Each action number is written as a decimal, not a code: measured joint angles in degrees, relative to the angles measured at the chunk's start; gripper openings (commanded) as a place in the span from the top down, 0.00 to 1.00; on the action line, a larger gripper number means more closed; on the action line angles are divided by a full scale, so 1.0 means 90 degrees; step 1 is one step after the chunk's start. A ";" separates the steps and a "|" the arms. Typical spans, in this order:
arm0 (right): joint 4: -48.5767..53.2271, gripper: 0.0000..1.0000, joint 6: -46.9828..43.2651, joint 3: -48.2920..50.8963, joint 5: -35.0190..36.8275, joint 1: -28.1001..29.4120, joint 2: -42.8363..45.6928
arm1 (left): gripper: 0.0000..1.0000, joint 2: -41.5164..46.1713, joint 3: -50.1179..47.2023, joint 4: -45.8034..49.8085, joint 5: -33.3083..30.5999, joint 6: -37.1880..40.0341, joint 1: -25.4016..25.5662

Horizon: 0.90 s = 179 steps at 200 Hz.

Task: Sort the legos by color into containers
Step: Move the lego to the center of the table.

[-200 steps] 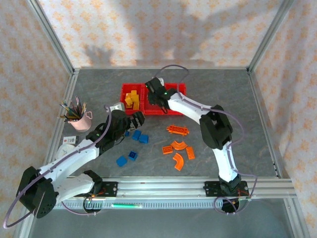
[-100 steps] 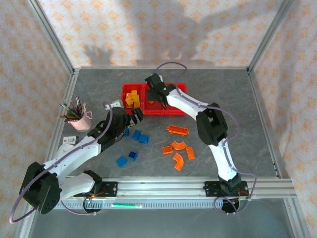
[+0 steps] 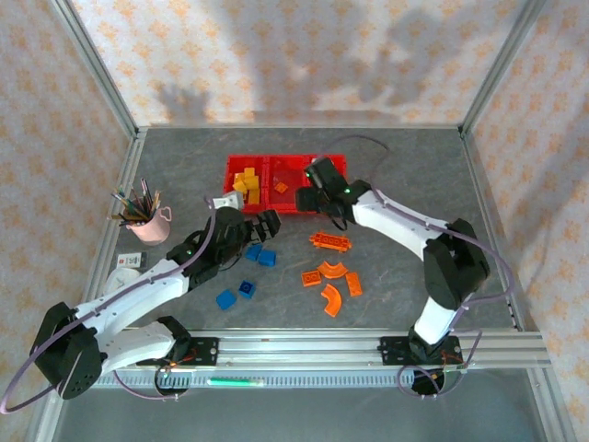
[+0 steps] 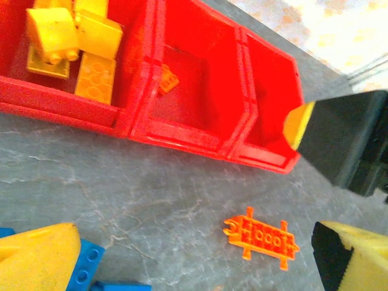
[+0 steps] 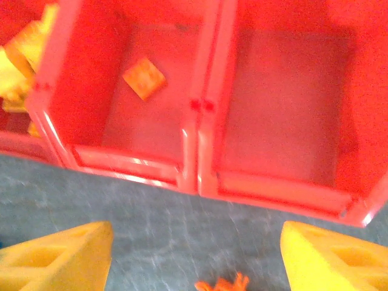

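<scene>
Likely the orange step — right gripper (image 5: 195, 254), jaws released, empty, hangs by the containers (image 3: 285, 209) upper centre; next it must drop to orange legos (image 3: 330, 271) mid-frame on the desk (image 3: 414, 166). The left gripper (image 4: 194, 259) gapes too.

Rt bin (image 5: 285, 103) bare, open from above. Mid bin (image 5: 109, 130) holds one orange brick (image 5: 144, 78). Table strip (image 4: 151, 194) fwd of bins clear to orange plate (image 4: 260, 235).

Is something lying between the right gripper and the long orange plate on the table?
Nothing visible does. The right gripper hangs open near the bins; bare table lies between it and the long orange plate.
</scene>
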<state>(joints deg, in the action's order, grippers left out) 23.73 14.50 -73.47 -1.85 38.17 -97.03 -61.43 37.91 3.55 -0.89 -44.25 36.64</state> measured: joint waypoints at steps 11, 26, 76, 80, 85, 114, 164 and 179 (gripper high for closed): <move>-0.0022 0.23 0.0051 0.0333 -0.0073 -0.0029 0.0187 | 0.01 0.0039 -0.0036 -0.0002 -0.0034 -0.0090 0.0163; -0.0046 0.20 0.0080 0.0780 -0.0192 -0.0073 0.0432 | 0.01 0.0080 -0.0143 -0.0029 -0.0126 -0.0202 0.0381; -0.0355 0.12 0.0104 0.1841 -0.0811 -0.0452 0.0801 | 0.01 0.0085 -0.0423 -0.0104 -0.0452 -0.0644 0.1158; -0.0362 0.11 0.0092 0.1897 -0.0833 -0.0486 0.0801 | 0.01 0.0073 -0.0423 -0.0121 -0.0481 -0.0663 0.1217; -0.0364 0.10 0.0078 0.1957 -0.0867 -0.0532 0.0801 | 0.01 0.0044 -0.0423 -0.0155 -0.0512 -0.0724 0.1297; -0.0546 0.06 -0.0056 0.2200 -0.1095 -0.0704 0.0787 | 0.01 -0.0160 -0.0423 -0.0306 -0.0716 -0.0937 0.1678; -0.0884 0.05 -0.0216 0.2242 -0.1549 -0.0741 0.0398 | 0.01 -0.0627 -0.0423 -0.0542 -0.0886 -0.1205 0.1979; -0.0957 0.05 -0.0214 0.2295 -0.1690 -0.0726 0.0393 | 0.01 -0.0661 -0.0423 -0.0554 -0.0942 -0.1251 0.2006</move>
<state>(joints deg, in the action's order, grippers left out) 15.11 12.58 -52.82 -17.06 31.64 -93.49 -67.37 34.11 -1.43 -9.37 -55.51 54.70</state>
